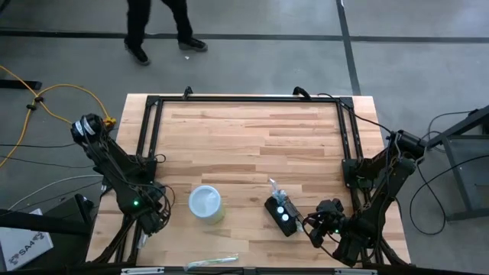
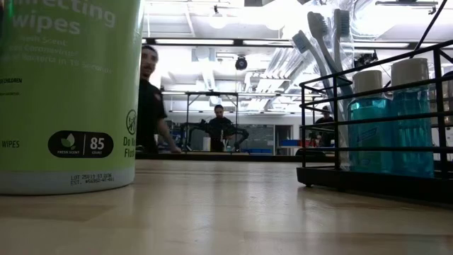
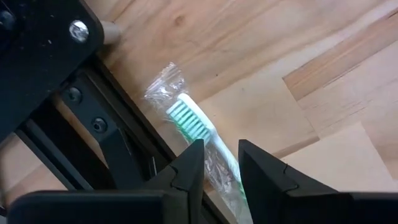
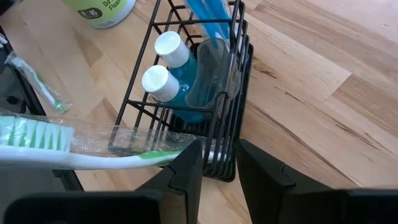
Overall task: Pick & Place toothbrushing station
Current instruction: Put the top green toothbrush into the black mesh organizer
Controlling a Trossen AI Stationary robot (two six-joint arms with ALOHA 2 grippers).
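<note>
Wipes tub [image 1: 205, 203] left of toothbrushing station [image 1: 280, 215] on table [image 1: 244, 137].

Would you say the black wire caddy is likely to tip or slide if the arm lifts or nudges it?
The caddy probably weighs more than its thin wire frame suggests, since two full-looking blue bottles stand inside. The toothbrushes rise well above its rim, so it may be somewhat top-heavy. On the smooth wood table it would likely slide rather than tip when nudged low.
</note>
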